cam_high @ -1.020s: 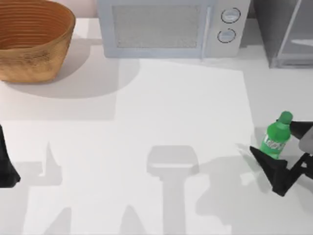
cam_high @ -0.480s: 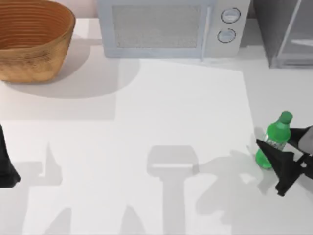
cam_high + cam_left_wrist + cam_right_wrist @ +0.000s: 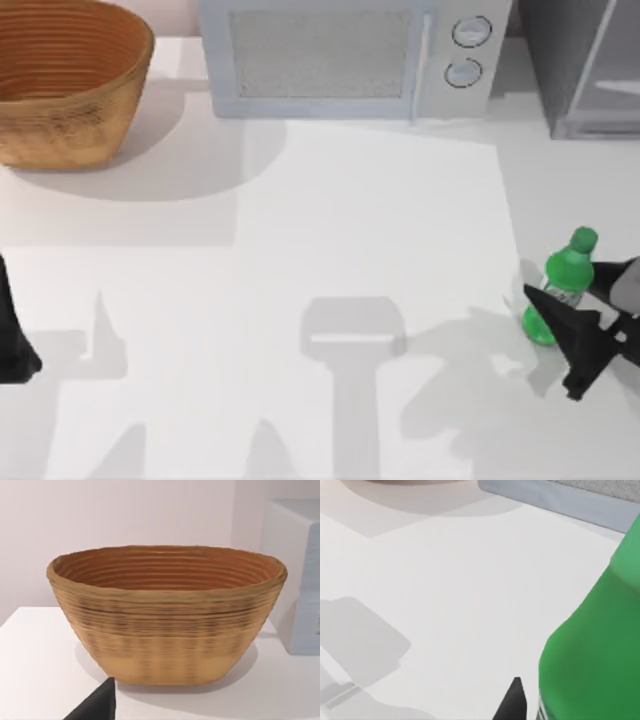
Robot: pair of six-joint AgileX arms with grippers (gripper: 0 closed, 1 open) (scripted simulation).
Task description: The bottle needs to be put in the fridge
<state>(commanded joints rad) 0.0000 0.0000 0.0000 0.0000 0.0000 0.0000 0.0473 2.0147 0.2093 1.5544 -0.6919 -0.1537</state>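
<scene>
Right gripper (image 3: pixel 583 305) had closed in around the bottle (image 3: pixel 562 285), lower right of frame; jaws straddled it, grip unconfirmed. Fridge (image 3: pixel 585 65) upper right. Left arm parked at left edge.

**Surfaces and finishes, right-hand side of the table**

You see the bottle (image 3: pixel 562 288) as translucent green plastic, smooth and slightly glossy, with a green screw cap (image 3: pixel 583 239) of the same look; in the right wrist view its shoulder (image 3: pixel 600 635) reads as even, unmarked green. The right gripper (image 3: pixel 590 305) is matt black, hard-edged, with no sheen. The table (image 3: pixel 330 250) is a flat matt white, smooth. The basket (image 3: pixel 167 612) looks woven, ribbed in coils, rough and dull, tan outside and warmer orange-brown inside. The microwave (image 3: pixel 350 55) shows a pale grey satin shell with a finely speckled door panel. The fridge (image 3: pixel 585 65) is dark grey with a lighter, glassy door panel.
</scene>
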